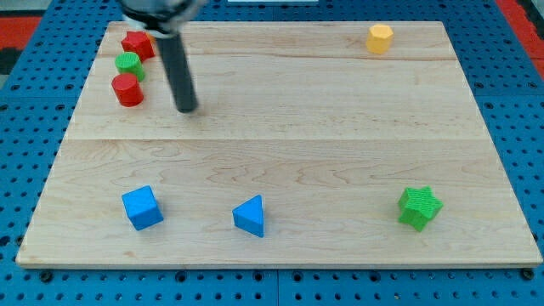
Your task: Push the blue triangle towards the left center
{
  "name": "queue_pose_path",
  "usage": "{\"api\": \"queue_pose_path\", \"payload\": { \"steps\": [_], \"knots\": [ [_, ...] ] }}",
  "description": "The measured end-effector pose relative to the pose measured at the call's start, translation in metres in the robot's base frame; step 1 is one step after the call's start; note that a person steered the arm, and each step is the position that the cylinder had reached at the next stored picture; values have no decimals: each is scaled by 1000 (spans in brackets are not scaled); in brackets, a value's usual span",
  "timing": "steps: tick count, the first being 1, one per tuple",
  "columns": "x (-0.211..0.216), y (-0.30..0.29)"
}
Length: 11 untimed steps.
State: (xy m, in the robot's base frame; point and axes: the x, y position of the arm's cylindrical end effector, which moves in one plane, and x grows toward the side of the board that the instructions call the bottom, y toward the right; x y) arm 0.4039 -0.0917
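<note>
The blue triangle (250, 216) lies near the bottom edge of the wooden board (280, 144), a little left of the middle. My tip (186, 109) is at the upper left of the board, well above the triangle and slightly to its left. The tip touches no block. It stands just right of the red cylinder (128, 89).
A blue cube (142, 207) sits left of the triangle near the bottom edge. A green cylinder (129, 64) and a red star-like block (138, 43) cluster at the top left. A yellow hexagon (380, 38) is at top right, a green star (419, 206) at bottom right.
</note>
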Motion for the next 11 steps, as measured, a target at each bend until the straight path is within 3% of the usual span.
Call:
{"api": "queue_pose_path", "payload": {
  "steps": [1, 2, 3, 4, 6, 7, 8, 9, 11],
  "knots": [
    [66, 82],
    [147, 123],
    [185, 149],
    [198, 94],
    [124, 39],
    [116, 12],
    [134, 27],
    [140, -4],
    [101, -88]
  ]
}}
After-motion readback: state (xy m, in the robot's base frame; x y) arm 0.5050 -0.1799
